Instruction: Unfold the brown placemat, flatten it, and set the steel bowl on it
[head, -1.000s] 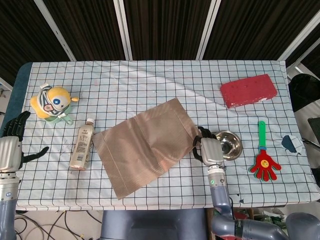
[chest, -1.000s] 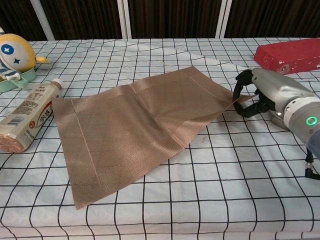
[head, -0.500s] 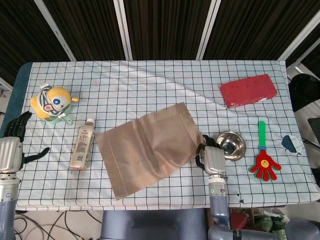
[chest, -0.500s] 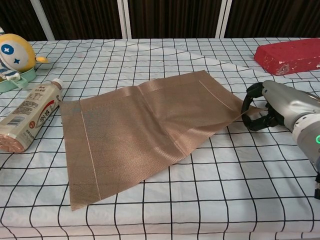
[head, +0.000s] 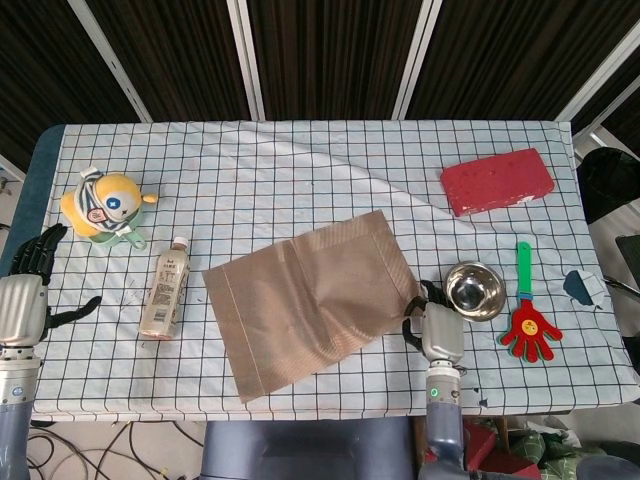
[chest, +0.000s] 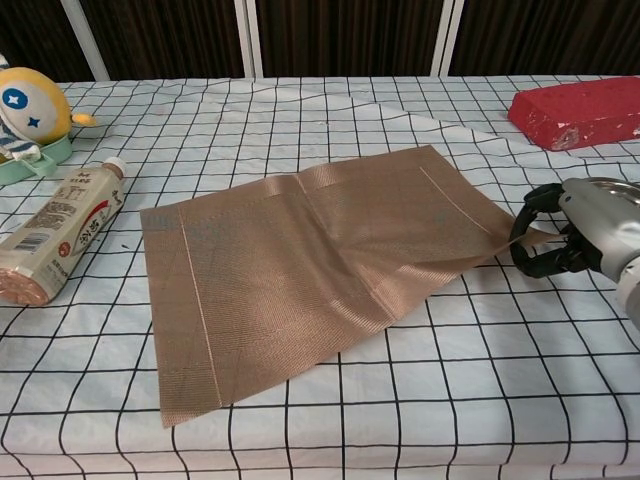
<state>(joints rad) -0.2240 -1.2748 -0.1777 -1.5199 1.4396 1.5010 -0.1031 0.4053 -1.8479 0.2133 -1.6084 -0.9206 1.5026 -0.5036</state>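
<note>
The brown placemat (head: 310, 302) (chest: 310, 270) lies unfolded in the middle of the checked table, with a few ripples near its right side. My right hand (head: 434, 327) (chest: 575, 238) pinches the mat's right front corner and holds it slightly off the cloth. The steel bowl (head: 471, 290) stands upright just right of that hand; in the chest view only a sliver of its rim (chest: 608, 183) shows behind the hand. My left hand (head: 28, 290) hovers at the table's far left edge with fingers spread, holding nothing.
A bottle (head: 165, 290) (chest: 55, 232) lies on its side left of the mat. A yellow plush toy (head: 104, 205) (chest: 28, 115) sits at the far left. A red block (head: 497, 181) (chest: 575, 115) lies at the back right, and a hand-shaped clapper (head: 526, 310) beside the bowl.
My right hand has dragged the mat's corner to the right and toward the front edge, and the whole mat slid right with it. The left hand stayed put.
</note>
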